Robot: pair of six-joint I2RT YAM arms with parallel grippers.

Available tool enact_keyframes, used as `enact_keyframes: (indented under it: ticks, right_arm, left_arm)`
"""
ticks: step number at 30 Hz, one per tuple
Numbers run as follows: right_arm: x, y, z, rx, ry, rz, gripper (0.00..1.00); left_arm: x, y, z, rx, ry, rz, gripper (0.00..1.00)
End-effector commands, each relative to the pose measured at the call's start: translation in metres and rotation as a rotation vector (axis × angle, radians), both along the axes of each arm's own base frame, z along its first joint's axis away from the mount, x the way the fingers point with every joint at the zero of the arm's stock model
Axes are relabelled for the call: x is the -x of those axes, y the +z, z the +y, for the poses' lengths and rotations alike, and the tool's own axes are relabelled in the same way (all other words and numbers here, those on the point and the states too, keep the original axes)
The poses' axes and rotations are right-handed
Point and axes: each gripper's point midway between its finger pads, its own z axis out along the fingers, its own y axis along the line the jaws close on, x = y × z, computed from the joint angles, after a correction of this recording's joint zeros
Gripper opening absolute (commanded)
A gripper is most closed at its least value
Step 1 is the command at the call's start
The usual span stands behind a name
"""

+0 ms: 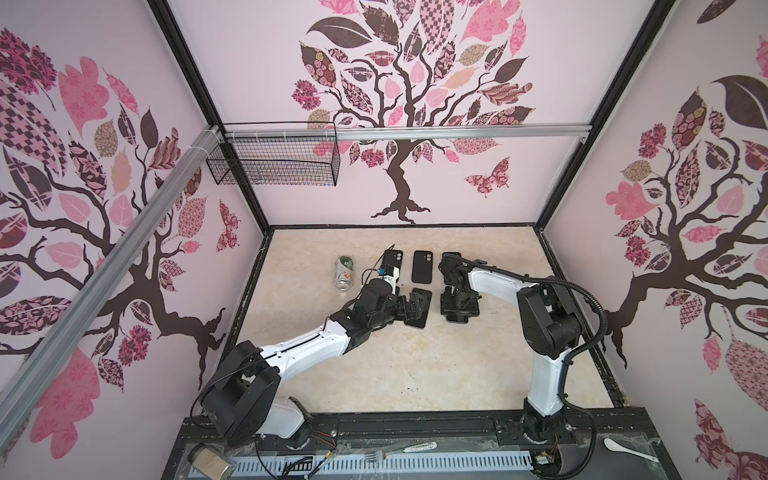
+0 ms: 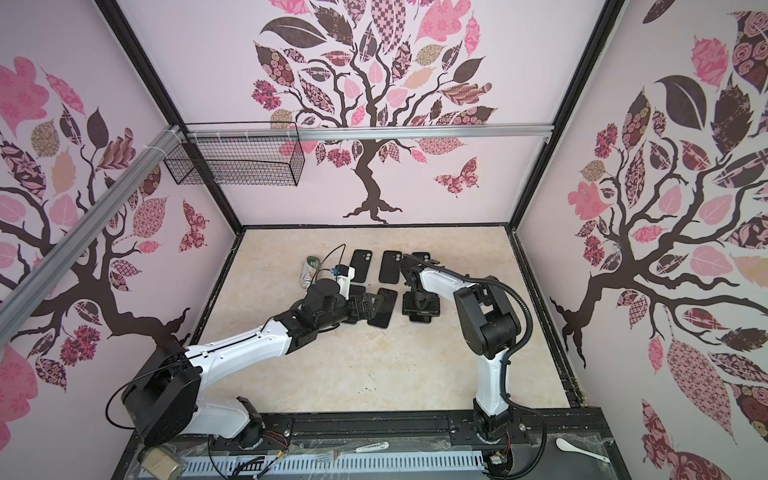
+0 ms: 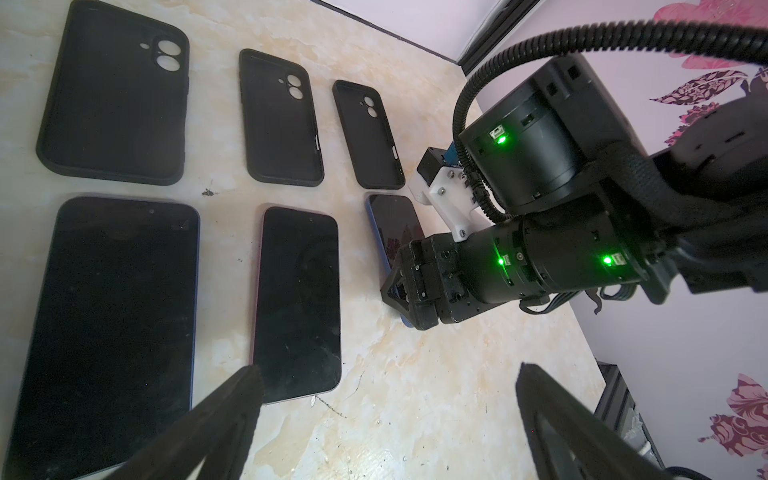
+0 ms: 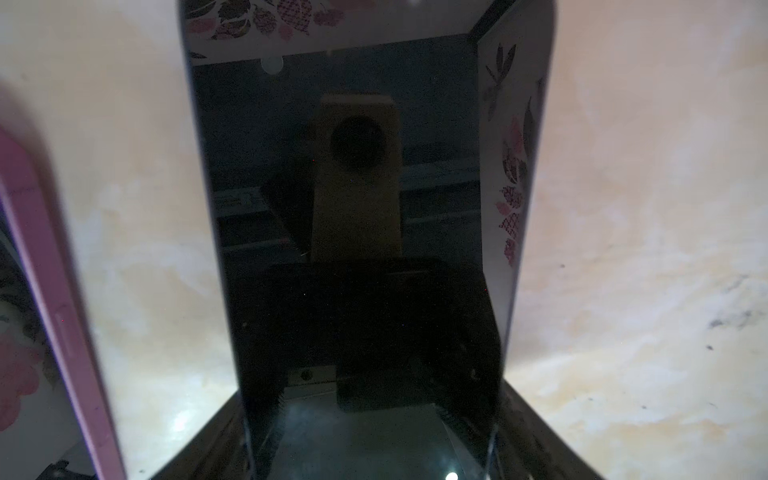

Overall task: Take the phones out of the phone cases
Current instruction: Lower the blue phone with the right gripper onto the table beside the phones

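Here, three cases [image 3: 112, 99] open-side up, right fingers [image 4: 208, 457] clasping a phone [image 4: 353, 208]

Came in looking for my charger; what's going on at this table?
Three empty cases lie in a row on the table, three phones screen-up beside them, all already out. The right claw is down over the right phone, a finger along each side; whether it grips is unclear. The left claw hangs open near the middle phone, holding nothing.

Cases [image 3: 116, 104] are black, phone [image 3: 392, 224] blue-edged, table [image 3: 436, 395] cream marbled, walls [image 1: 457, 187] pink tree-patterned
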Motion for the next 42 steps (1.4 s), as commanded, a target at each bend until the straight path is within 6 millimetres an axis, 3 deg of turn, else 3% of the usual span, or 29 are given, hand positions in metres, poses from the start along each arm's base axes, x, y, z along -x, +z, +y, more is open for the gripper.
enact_keyframes:
  ticks: [1,32,39,42]
  right_arm:
    - [0.018,-0.007,-0.013,0.044,-0.015,0.060,0.47]
    - [0.021,-0.014,-0.018,0.081,0.019,0.090,0.84]
    - [0.020,-0.014,-0.017,0.076,0.024,0.086,0.85]
    - [0.014,-0.004,-0.015,0.065,0.031,0.051,0.84]
  left_arm:
    - [-0.002,0.008,-0.001,0.013,0.001,-0.011,0.98]
    - [-0.002,0.008,0.000,0.013,0.004,-0.012,0.98]
    - [-0.002,0.009,0.001,0.009,0.004,-0.016,0.98]
    - [0.000,0.017,0.005,0.006,0.011,-0.038,0.98]
